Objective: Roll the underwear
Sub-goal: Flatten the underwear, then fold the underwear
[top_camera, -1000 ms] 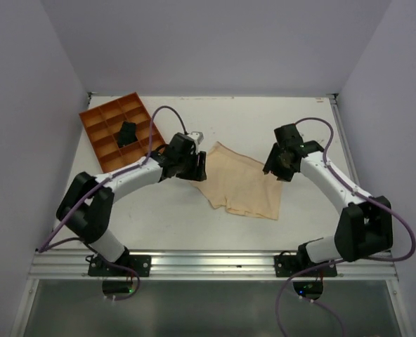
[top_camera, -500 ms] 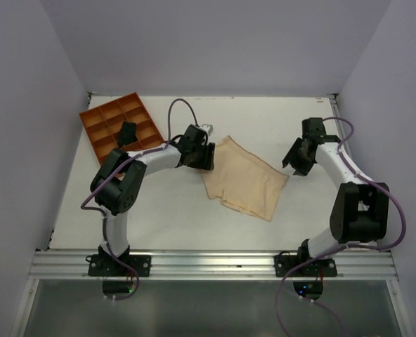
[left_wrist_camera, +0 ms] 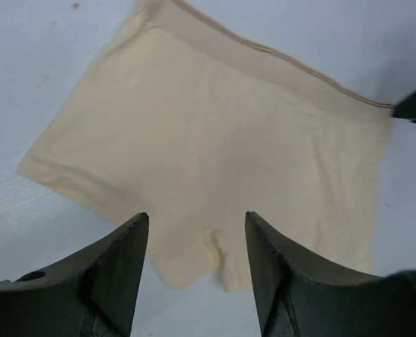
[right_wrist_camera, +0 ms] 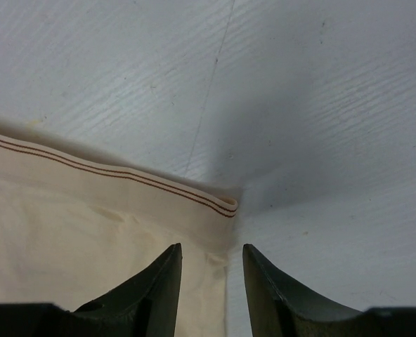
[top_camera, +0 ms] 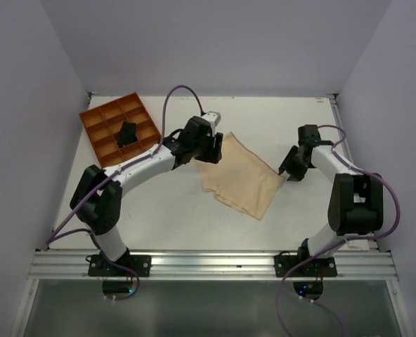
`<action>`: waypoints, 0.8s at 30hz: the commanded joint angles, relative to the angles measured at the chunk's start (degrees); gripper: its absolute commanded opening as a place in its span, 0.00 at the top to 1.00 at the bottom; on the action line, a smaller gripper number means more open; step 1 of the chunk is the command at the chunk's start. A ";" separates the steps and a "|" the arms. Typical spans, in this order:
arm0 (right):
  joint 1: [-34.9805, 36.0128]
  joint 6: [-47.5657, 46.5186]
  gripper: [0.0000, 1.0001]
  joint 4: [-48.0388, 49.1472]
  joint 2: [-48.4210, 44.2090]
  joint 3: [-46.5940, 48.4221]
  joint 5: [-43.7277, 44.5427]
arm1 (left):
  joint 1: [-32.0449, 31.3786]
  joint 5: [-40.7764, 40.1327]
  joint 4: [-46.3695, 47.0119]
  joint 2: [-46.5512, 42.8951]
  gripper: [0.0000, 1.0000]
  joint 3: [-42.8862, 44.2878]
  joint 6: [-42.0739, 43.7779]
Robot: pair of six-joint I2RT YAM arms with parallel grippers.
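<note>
Shifted slightly leftward on the table (top_camera: 166, 217) since half a second ago, as to the underwear (top_camera: 237, 175); swung back out wide at the elbow of the left arm (top_camera: 134, 168); edged in closer to a corner of the fabric with the right gripper (top_camera: 292, 167).

Now lying spread flat near mid-table. Poised at its upper-left edge with the left gripper (top_camera: 213, 151): seen from that wrist, fingers (left_wrist_camera: 117, 281) set wide apart with nothing clasped, leg hems nearest, striped waistband along the far side. At one waistband corner, fingers (right_wrist_camera: 159, 291) of the right gripper parted only narrowly, gripping nothing; perhaps brushing the fabric, though hard to tell from this angle.

Off to the far left, an orange tray (top_camera: 109, 107) with a small black bundle (top_camera: 126, 133) in one compartment.
</note>
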 commanded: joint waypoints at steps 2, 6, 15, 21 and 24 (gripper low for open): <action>-1.70 -1.39 0.57 3.16 2.34 -0.03 -1.05 | -9.63 -2.74 1.03 -4.20 0.39 -2.73 -4.34; -2.05 -1.83 0.59 5.18 3.40 -1.78 -1.05 | -17.20 -5.80 1.04 0.44 0.41 -0.98 -6.10; -2.23 -3.23 0.68 8.17 5.07 -4.60 -2.37 | -26.00 -8.89 4.90 10.46 0.42 6.83 -7.07; -2.32 -2.97 0.85 8.26 4.54 -5.30 -3.25 | -28.55 -8.63 4.90 14.08 0.42 8.34 -6.81; -2.32 -2.62 0.89 8.44 3.85 -5.74 -3.86 | -29.95 -8.36 6.57 13.91 0.41 7.29 -6.37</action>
